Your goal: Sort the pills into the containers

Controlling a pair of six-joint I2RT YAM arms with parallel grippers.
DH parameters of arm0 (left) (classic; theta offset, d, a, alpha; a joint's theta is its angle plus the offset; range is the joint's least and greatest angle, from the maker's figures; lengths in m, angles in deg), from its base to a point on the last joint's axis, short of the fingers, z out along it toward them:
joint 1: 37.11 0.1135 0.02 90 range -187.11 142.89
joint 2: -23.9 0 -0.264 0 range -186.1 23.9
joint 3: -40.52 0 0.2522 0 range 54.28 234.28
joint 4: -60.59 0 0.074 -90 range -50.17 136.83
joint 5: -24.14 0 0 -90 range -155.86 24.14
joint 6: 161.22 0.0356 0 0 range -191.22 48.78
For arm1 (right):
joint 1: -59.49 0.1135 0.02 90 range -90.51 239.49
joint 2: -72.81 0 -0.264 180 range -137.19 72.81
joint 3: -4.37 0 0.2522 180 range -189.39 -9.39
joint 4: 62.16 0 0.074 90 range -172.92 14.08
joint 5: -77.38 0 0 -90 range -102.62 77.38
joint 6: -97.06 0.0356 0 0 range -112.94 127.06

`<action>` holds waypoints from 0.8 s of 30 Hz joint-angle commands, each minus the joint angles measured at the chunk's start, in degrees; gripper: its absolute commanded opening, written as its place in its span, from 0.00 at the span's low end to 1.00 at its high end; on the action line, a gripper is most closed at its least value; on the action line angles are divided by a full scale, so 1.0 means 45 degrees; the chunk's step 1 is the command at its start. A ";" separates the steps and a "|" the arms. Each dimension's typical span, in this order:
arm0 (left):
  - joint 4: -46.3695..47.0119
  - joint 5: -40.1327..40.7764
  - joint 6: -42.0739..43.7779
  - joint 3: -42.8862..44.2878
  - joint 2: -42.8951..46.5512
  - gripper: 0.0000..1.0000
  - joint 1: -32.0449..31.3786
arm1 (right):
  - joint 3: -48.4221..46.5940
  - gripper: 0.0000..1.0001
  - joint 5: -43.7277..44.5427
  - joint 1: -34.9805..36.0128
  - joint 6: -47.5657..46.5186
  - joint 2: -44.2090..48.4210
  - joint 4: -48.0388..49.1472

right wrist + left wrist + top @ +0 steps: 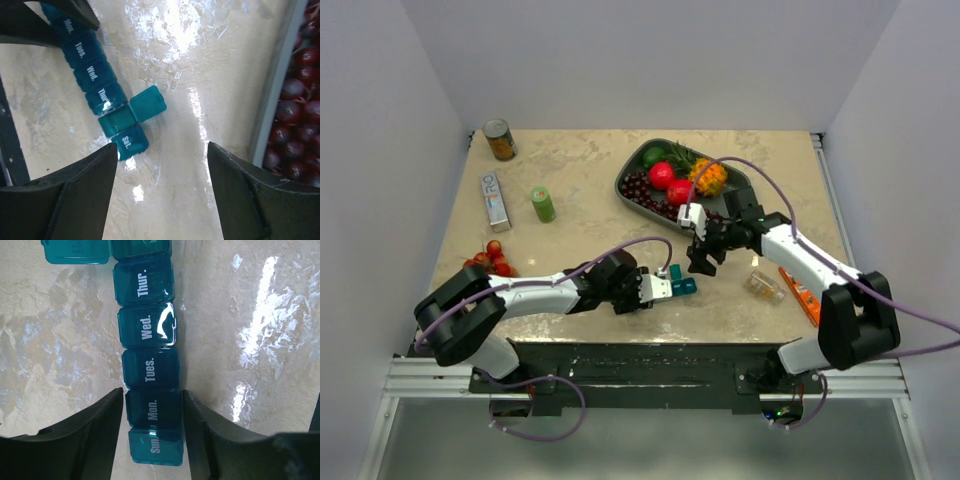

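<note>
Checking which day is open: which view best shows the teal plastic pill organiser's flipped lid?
Right wrist: the open teal plastic lid shows whole, hinged between Thur. and Sat. Left wrist crops it; top external barely resolves it.

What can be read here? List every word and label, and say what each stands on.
"Sun.", end lid of the teal pill organiser
"Mon.", second lid
"Tues.", third lid
"Wed.", fourth lid
"Thur.", fifth lid
"Sat.", other end lid, past the open compartment
Maybe "RIO", on the long grey box, too blurred to confirm
Print on the can and the orange box: too small to read
</note>
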 commanded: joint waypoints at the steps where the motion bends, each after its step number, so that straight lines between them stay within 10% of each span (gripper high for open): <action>1: 0.0149 0.0417 -0.0414 0.0350 0.0617 0.59 -0.0001 | -0.0209 0.77 -0.1947 -0.0782 -0.1409 0.1220 -0.1291; 24: 0.1066 0.0534 -0.1586 -0.1992 0.8347 0.98 0.0272 | -0.0502 0.86 0.2133 -0.4063 -0.1664 0.3370 -0.5137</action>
